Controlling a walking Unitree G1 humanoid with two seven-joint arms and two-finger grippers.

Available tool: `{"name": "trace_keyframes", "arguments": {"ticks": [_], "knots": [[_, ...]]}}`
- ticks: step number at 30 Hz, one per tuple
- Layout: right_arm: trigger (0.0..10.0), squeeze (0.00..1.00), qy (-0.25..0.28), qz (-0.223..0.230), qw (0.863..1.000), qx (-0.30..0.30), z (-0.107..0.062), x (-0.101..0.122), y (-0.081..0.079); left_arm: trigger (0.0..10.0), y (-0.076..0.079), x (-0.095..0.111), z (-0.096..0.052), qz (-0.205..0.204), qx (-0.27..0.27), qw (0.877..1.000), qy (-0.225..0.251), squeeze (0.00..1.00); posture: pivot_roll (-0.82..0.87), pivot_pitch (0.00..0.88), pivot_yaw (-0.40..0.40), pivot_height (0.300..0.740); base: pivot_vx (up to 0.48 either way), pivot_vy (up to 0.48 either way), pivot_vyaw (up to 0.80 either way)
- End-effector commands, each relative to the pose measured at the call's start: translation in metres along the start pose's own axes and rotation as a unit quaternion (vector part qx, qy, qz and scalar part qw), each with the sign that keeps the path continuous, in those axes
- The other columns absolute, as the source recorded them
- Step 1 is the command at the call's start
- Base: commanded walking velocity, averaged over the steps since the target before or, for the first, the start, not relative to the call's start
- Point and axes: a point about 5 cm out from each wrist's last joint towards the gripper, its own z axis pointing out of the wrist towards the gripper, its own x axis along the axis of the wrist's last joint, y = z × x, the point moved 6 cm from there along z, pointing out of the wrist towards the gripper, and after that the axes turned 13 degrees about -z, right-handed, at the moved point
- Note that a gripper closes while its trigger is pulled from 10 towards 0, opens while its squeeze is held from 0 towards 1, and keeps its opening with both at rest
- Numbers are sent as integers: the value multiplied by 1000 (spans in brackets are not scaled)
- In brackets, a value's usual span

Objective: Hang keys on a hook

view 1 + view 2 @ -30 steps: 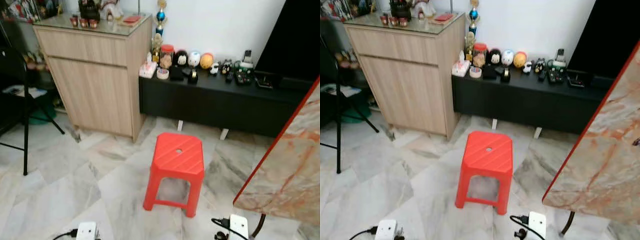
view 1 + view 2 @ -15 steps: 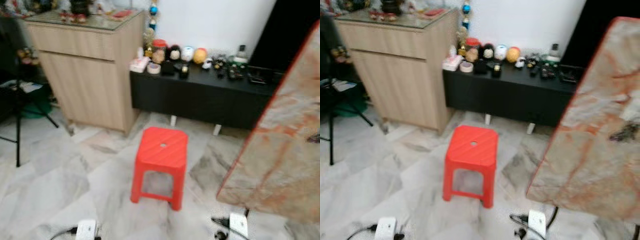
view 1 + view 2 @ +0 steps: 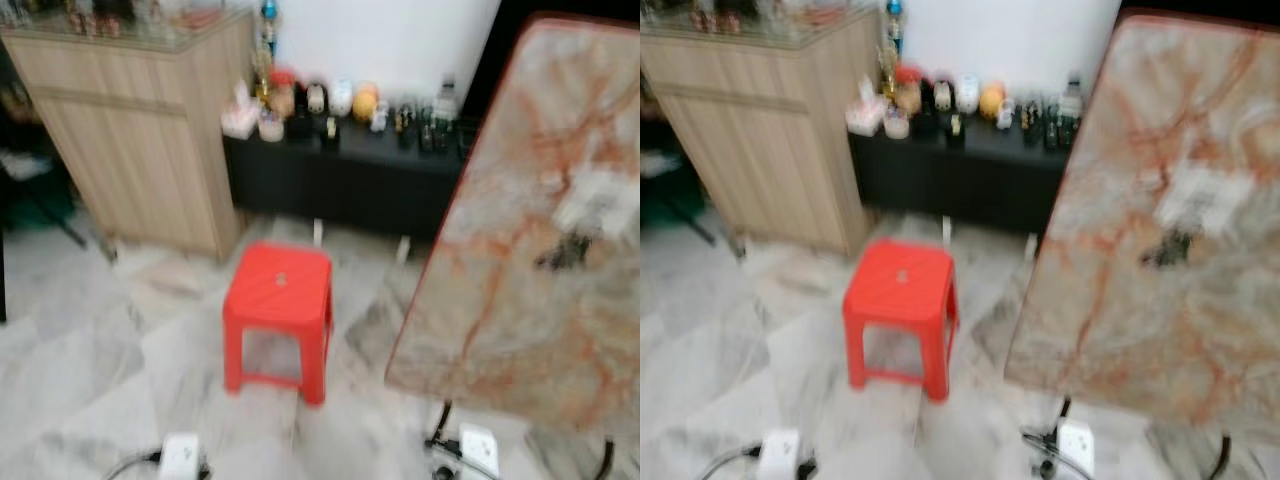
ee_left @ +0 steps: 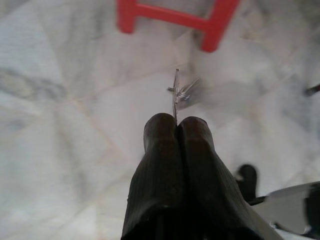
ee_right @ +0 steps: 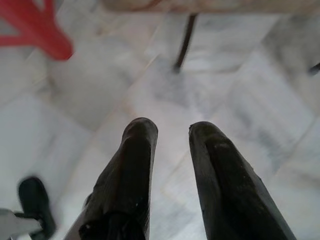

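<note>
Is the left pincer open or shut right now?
Shut: the left pincer has its black fingers pressed together on a thin silver key ring sticking out.

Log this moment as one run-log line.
left gripper: shut on keys, above floor | right gripper: open, idle | red stool ahead | view blurred | hook: not identified

I'm in a home's living room: marble floor (image 3: 90,380), wooden cabinet (image 3: 140,150), red stool (image 3: 278,295), low shelf (image 3: 340,170) of ornaments.

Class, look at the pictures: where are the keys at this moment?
In the left wrist view, the keys are pinched in the shut left gripper, hanging above the marble floor near the red stool.
</note>
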Motion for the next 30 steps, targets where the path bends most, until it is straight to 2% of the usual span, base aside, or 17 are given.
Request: {"name": "trace_keyframes", "arguments": {"ticks": [1, 14, 19, 30], "knots": [[10000, 0, 8, 0, 1000, 4, 1, 6, -5, 10000, -11, -1, -2, 3, 11, 1000, -4, 0, 80, 8, -77, 733, 0, -349, 0], [10000, 0, -2, 0, 1000, 1, 1, 3, -4, 10000, -9, -2, -2, 3, 7, 1000, -5, 0, 79, 0, -76, 733, 0, -351, 0], [10000, 0, -4, -3, 1000, 5, 1, 2, -5, 10000, -9, -1, -2, 5, 7, 1000, -6, 0, 78, 0, -76, 733, 0, -392, -704], [10000, 0, 5, 2, 1000, 5, 1, 5, -10, 10000, -12, 1, -1, 18, 3, 1000, -10, 0, 80, 0, -44, 733, 0, -402, 0]]}}
